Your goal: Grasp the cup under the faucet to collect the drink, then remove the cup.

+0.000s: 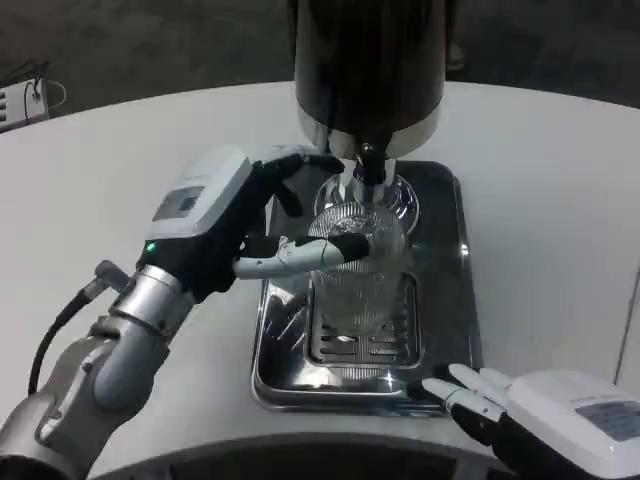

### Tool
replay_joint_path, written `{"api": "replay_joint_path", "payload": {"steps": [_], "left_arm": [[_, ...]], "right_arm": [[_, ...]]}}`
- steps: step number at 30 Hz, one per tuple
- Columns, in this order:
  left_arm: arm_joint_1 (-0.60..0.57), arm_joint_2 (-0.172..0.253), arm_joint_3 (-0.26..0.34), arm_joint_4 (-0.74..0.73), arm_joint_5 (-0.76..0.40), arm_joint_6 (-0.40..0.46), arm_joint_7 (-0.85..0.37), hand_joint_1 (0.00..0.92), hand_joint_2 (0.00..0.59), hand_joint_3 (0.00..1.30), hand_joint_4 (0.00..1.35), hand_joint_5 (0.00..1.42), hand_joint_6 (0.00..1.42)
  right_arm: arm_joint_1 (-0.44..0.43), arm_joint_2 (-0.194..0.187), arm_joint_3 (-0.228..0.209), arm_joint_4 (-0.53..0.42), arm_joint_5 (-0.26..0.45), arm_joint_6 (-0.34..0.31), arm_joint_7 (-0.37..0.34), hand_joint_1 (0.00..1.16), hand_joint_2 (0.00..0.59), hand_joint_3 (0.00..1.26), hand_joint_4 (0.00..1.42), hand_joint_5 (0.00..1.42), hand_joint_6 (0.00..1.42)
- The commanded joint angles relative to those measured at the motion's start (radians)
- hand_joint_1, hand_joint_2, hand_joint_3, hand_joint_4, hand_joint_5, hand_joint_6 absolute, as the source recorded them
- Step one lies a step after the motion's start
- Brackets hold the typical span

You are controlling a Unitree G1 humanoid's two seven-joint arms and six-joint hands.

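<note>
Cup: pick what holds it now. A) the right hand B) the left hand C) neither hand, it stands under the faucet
C: the left hand is open above the cup under the faucet; the right hand rests apart, low by the tray.

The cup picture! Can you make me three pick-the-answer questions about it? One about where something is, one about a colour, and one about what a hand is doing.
1. Where is the cup?
A. under the faucet, on the metal tray
B. on the bare white table, far from the tray
C. lying on its side on the floor

2. What colour is the table?
A. red
B. white
C. green

3. What is the left hand doing?
A. resting flat on the table
B. hovering open above the cup
C. pushing the tray away

Answers:
1. A, the clear cup stands on the tray's grate right below the faucet.
2. B, the tabletop around the tray looks white.
3. B, its fingers are spread above the cup, while the right hand waits near the tray's front edge, holding nothing.
</note>
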Motion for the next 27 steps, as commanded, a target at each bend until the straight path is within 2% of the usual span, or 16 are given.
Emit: {"api": "replay_joint_path", "payload": {"steps": [1, 8, 13, 20, 23, 27], "left_arm": [[0.080, 0.056, 0.044, -0.075, -0.045, -0.024, -0.036, 0.118, 0.013, 0.40, 0.28, 0.61, 1.04], [0.205, 0.111, 0.128, -0.231, -0.139, -0.029, -0.104, 0.118, 0.012, 0.41, 0.34, 0.62, 1.02], [0.279, 0.130, 0.207, -0.352, -0.254, -0.035, -0.171, 0.110, 0.022, 0.43, 0.40, 0.60, 0.96], [0.300, 0.130, 0.281, -0.469, -0.489, -0.042, -0.345, 0.081, 0.054, 0.44, 0.43, 0.49, 0.61], [0.277, 0.129, 0.294, -0.505, -0.588, -0.012, -0.428, 0.064, 0.055, 0.42, 0.40, 0.44, 0.51], [0.233, 0.126, 0.297, -0.531, -0.660, 0.043, -0.518, 0.049, 0.059, 0.37, 0.37, 0.42, 0.46]], "right_arm": [[-0.004, 0.014, 0.022, -0.014, -0.021, 0.006, -0.015, 0.63, 0.428, 0.09, 0.00, 0.02, 0.08], [-0.016, 0.030, 0.050, -0.014, -0.051, 0.011, -0.011, 0.63, 0.427, 0.09, 0.00, 0.02, 0.08], [-0.029, 0.047, 0.071, -0.014, -0.078, 0.006, -0.009, 0.63, 0.427, 0.09, 0.00, 0.02, 0.07], [-0.054, 0.063, 0.093, -0.014, -0.108, 0.005, -0.001, 0.63, 0.427, 0.10, 0.00, 0.02, 0.07], [-0.057, 0.068, 0.105, -0.014, -0.119, 0.004, 0.001, 0.63, 0.427, 0.10, 0.00, 0.02, 0.07], [-0.060, 0.074, 0.118, -0.014, -0.134, 0.000, 0.001, 0.63, 0.427, 0.10, 0.00, 0.02, 0.07]]}}
